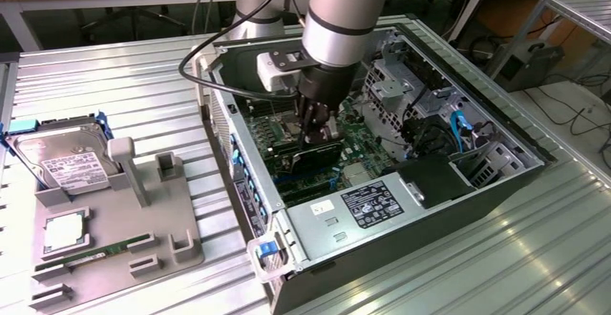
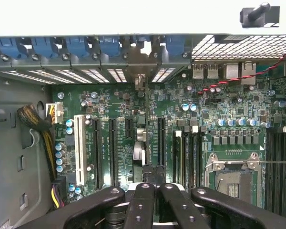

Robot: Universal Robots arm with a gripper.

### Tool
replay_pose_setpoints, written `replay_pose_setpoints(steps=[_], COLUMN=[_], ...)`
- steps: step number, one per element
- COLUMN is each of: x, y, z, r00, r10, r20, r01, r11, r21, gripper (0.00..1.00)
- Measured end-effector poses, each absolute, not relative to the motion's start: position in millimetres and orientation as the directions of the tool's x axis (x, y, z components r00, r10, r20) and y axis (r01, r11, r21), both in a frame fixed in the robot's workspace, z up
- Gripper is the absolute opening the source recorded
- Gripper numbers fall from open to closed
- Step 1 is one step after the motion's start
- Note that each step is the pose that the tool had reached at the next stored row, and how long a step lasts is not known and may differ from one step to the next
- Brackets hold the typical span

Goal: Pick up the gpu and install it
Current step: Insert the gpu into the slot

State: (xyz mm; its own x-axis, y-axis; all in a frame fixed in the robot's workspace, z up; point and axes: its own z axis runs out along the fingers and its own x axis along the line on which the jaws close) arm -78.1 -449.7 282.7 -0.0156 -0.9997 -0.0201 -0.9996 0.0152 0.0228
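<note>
Corrugated metal sheeting forms the surface [image 1: 124,86] where an open computer case [image 1: 496,186] lies on its side beside a grey parts holder [image 1: 114,215]. That holder carries a silver hard drive [image 1: 62,161] and a narrow green memory stick [image 1: 105,248].

Inside the case, the arm reaches down over the motherboard [image 2: 148,124]. Its gripper [image 1: 318,134] sits with the jaws closed together on the gpu [image 1: 320,156], a slim black card held edge-down just above the expansion slots. In the wrist view the fingers [image 2: 142,205] press close side by side, and the card's edge runs away from them toward the rear bracket openings [image 2: 140,76].

Doing this step well seems to depend on alignment more than force. The card's lower edge should line up with 1 long black slot [image 2: 160,138], and its bracket end should meet the gap in the rear wall. Any tilt would likely jam the connector, so the card ought to stay upright. Whether the card already touches the slot cannot be told.
</note>
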Motion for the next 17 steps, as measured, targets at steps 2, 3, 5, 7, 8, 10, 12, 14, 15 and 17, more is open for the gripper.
replay_pose_setpoints(steps=[2, 3, 5, 7, 8, 10, 12, 14, 15, 17], x=[-78.6, -78.8, -79.7, -81.2, -81.5, -81.7, -81.7, -81.7, -81.8, -81.8], y=[-449.1, -448.6, -447.7, -446.8, -446.8, -446.8, -446.8, -446.8, -446.8, -446.8], z=[282.4, 281.9, 280.8, 278.9, 278.2, 277.8, 277.2, 277.1, 277.5, 280.0], r00=[-0.016, -0.015, -0.015, -0.015, -0.015, -0.015, -0.015, -0.015, -0.015, -0.015], r10=[-1.0, -1.0, -1.0, -1.0, -1.0, -1.0, -1.0, -1.0, -1.0, -1.0], r20=[-0.02, -0.02, -0.02, -0.02, -0.02, -0.02, -0.02, -0.02, -0.02, -0.02], r01=[-1.0, -1.0, -1.0, -1.0, -1.0, -1.0, -1.0, -1.0, -1.0, -1.0], r11=[0.015, 0.015, 0.015, 0.015, 0.015, 0.015, 0.015, 0.015, 0.015, 0.015], r21=[0.023, 0.023, 0.023, 0.023, 0.023, 0.023, 0.023, 0.023, 0.023, 0.023], gripper=[0.11, 0.11, 0.11, 0.11, 0.11, 0.11, 0.11, 0.11, 0.11, 0.11])
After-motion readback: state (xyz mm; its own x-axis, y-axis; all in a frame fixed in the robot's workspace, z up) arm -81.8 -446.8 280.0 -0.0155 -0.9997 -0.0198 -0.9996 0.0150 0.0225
